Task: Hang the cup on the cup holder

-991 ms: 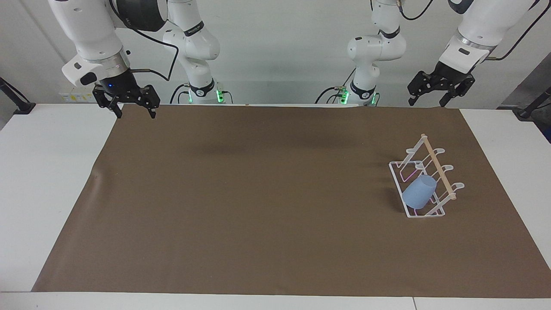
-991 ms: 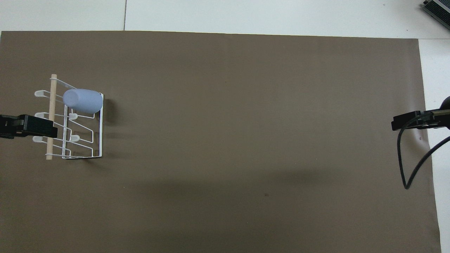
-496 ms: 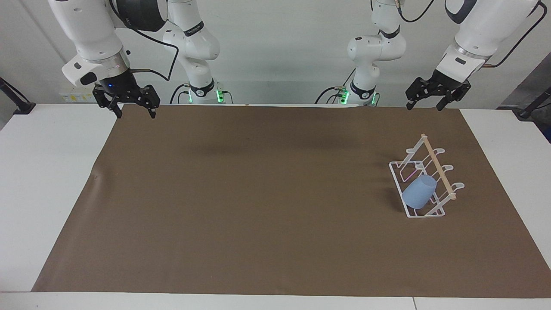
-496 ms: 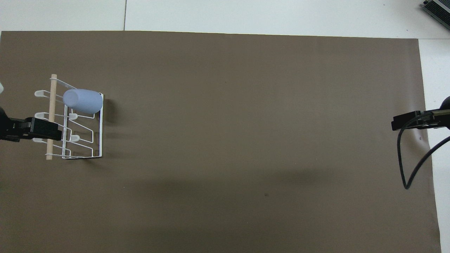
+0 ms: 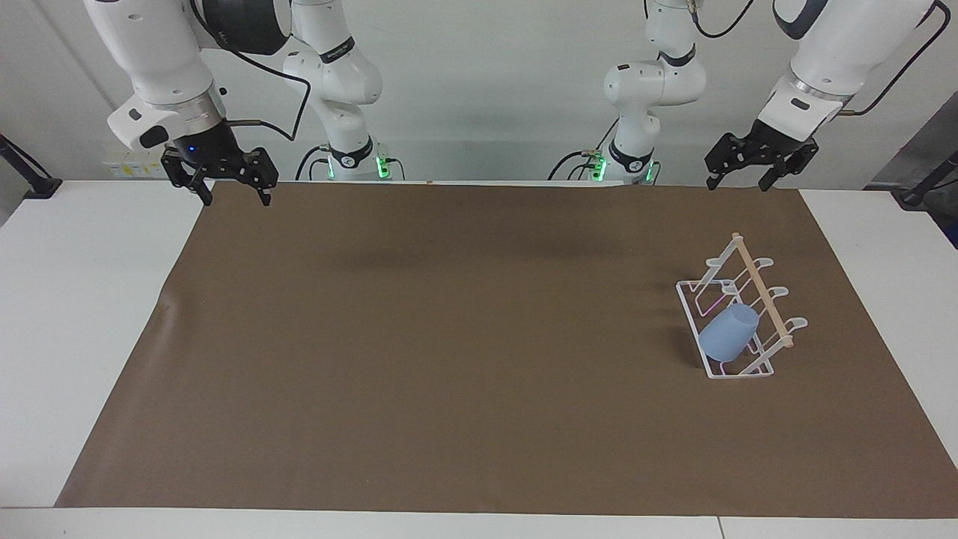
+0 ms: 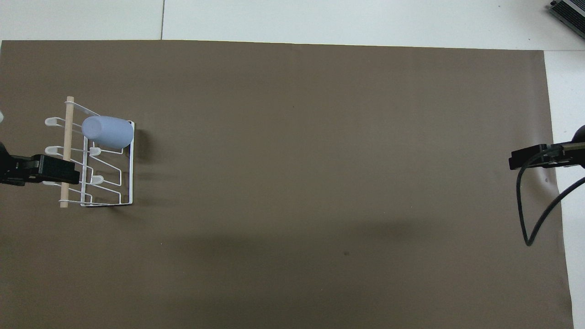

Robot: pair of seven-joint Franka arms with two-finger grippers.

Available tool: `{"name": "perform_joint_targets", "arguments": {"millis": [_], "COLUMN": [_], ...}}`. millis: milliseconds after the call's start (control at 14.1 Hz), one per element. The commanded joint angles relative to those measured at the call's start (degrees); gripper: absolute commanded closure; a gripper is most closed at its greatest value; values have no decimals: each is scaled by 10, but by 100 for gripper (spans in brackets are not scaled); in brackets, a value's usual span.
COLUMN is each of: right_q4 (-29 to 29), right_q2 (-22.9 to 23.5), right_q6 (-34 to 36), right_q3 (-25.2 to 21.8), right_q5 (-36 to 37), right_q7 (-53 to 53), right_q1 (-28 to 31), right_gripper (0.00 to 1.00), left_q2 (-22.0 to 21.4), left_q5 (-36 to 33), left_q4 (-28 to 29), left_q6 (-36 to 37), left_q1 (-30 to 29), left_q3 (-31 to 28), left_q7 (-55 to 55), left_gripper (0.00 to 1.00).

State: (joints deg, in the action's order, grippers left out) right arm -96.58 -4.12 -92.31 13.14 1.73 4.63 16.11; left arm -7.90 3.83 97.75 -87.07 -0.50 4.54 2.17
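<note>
Hanging on the cup holder (image 5: 752, 299) toward the left arm's end of the tabletop (image 5: 90, 314), the cup (image 5: 727, 335) is recorded as a light-blue tumbler slipped mouth-down over one of the angled prongs, at the end of the rack farther from the robots. It is tilted, its rounded base pointing up toward the wooden rod (image 5: 763, 292) along the rack's top. In the overhead view the same cup (image 6: 108, 131) is seen lying across the wire frame (image 6: 109, 176), no end effector touching it.

Left end effector (image 5: 739, 180): raised in the air over the brown mat's (image 5: 449, 337) edge at the left arm's end, well above the rack, fingers spread, nothing held. In the overhead view its tip (image 6: 39, 168) overlaps the rack, but it is high above it.

Right end effector (image 5: 233, 196): waiting over the middle of the mat's edge at the right arm's end, fingers spread, nothing held.

Step in hand: the hanging itself is judged complete; the release has been made, and the left arm is judged to be at the retreat stage.

Next move: little more than clearing the left arm away is called for, without brushing the rod or wires. The cup's seat on the prong looks stable, though how deep it sits cannot be told.
</note>
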Motion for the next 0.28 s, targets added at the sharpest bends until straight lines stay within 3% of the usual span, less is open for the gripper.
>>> {"name": "perform_joint_targets", "arguments": {"millis": [0,212], "right_q4": [-17,-17], "right_q2": [-15,-15], "right_q6": [-6,-6], "right_q3": [4,3], "right_q5": [-1,-1], "right_q7": [-5,-5], "right_q1": [5,5], "right_gripper": [0,0], "left_q2": [-19,-19], "left_q5": [0,1], "left_q4": [20,20], "left_q6": [-3,-1], "left_q1": [-6,-7], "left_q3": [3,3], "left_q7": [-1,-1], "left_gripper": [0,0]}}
